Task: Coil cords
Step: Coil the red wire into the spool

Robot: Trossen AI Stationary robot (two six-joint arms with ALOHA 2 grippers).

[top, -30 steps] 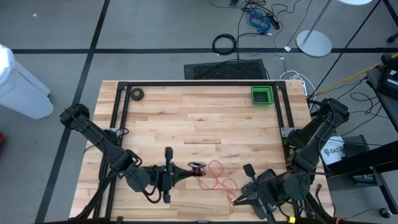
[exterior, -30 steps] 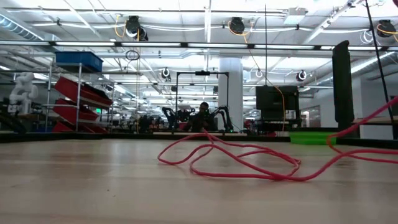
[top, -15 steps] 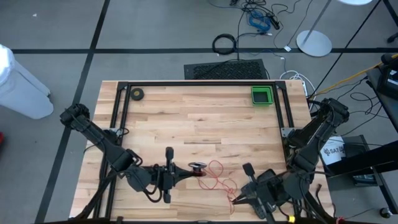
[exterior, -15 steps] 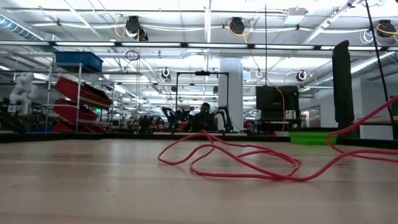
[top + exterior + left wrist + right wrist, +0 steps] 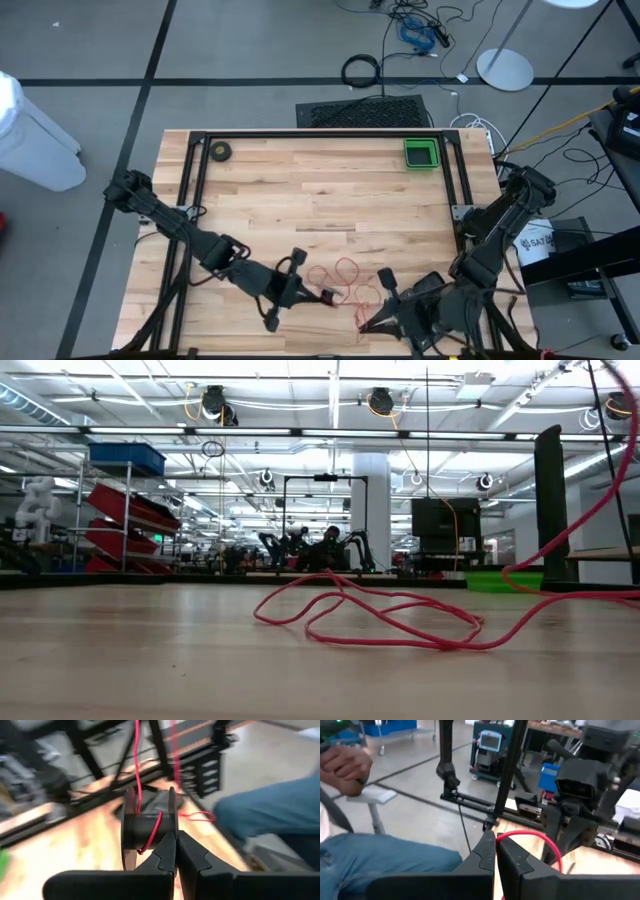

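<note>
Left gripper, fingers pressed together, pinches the rim of the black reel near the table's front edge, centre; in the left wrist view the reel stands on edge directly ahead of the fingertips with one turn of the red cord across its hub. Right gripper, fingers also pressed together, pinches the cord at about 4 o'clock from the left gripper, close by. From the reel the cord spreads in loose loops on the wooden table, lying at 1 to 2 o'clock from the left gripper and 11 o'clock from the right. In the low view a strand rises steeply off the table. A person in jeans sits beyond the table's front edge.
</note>
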